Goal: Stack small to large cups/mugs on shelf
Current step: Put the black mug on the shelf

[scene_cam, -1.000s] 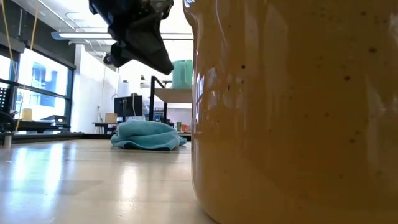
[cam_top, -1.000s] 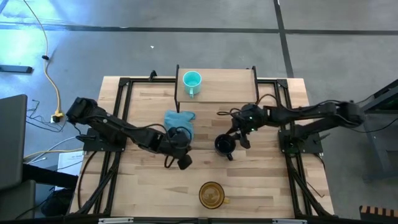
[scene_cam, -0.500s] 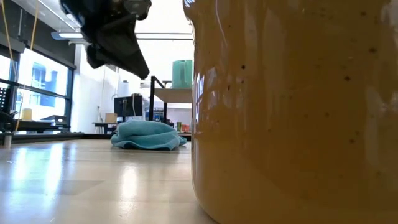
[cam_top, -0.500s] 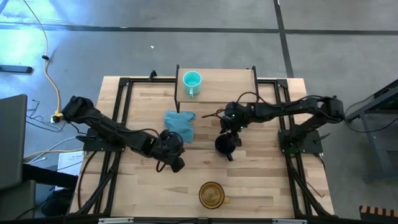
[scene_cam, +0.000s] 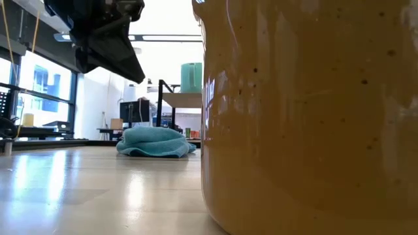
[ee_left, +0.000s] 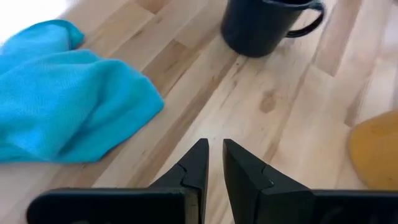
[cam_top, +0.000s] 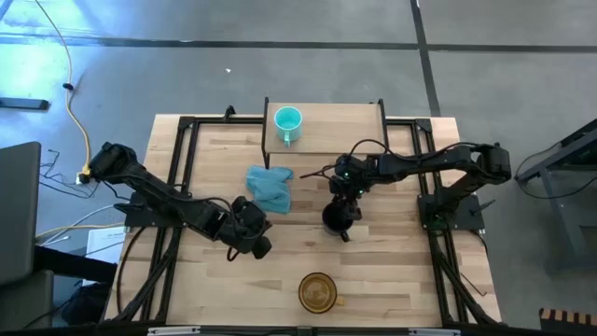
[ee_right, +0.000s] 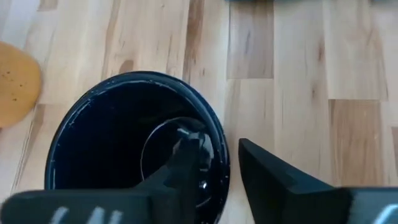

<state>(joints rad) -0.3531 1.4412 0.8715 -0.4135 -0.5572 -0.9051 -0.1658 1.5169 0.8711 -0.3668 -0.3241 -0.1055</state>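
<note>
Two dark, near-black jointed arms, slim tubular links, bulkier housings at joints. Thin black cables loop along right arm near wrist. Small green light, possibly status LED, on right wrist. Left arm matte black, chunky wrist block. Fingers black, tapering to wedge-shaped points, stepped notch near base.

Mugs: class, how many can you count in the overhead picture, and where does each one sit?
3. The turquoise mug stands on the shelf; the black mug mid-table; the amber mug near the front edge. None seems hidden.
</note>
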